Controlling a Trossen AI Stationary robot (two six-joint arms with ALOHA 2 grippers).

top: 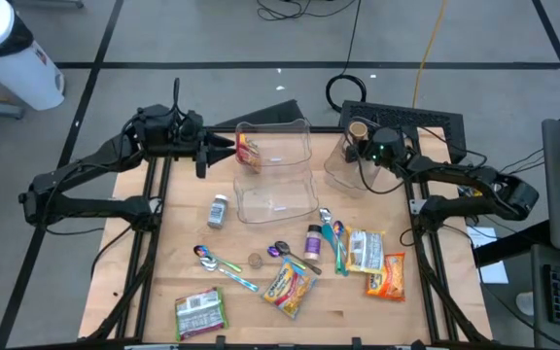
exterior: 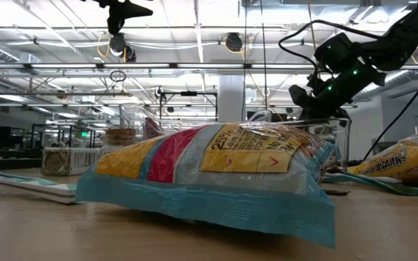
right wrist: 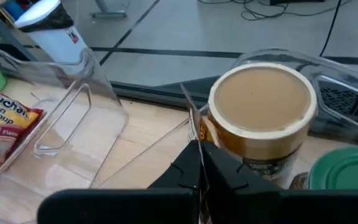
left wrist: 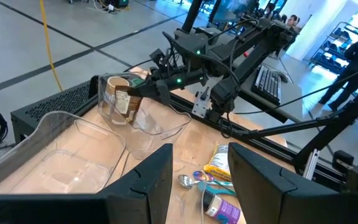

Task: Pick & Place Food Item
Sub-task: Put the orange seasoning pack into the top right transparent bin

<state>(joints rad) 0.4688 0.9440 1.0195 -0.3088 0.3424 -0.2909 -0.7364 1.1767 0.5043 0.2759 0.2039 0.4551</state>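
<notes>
A ramen soup packet (right wrist: 5,134) lies at the left end of the far clear bin (top: 285,136). A cup with a tan lid (right wrist: 263,109) stands in a second clear bin (top: 343,167) at the table's far right. My right gripper (right wrist: 199,163) is shut right beside that cup, on the bin's wall. My left gripper (left wrist: 201,180) hovers open over the table's far left, next to the far bin's left end (top: 205,154), with nothing between its fingers. My right gripper pinches the thin clear wall (right wrist: 190,121) of the bin that holds the cup, between its two fingertips, near the wall's upper edge. The fingers come slanting down from the table's right side. The bin's bottom is on the table.
A third clear bin (top: 277,197) stands at mid-table. Nearer lie several snack packets (top: 290,287) (top: 200,313) (top: 366,250), spoons (top: 217,261), and two small bottles (top: 219,211) (top: 313,236). A black keyboard (top: 416,122) sits past the near right corner.
</notes>
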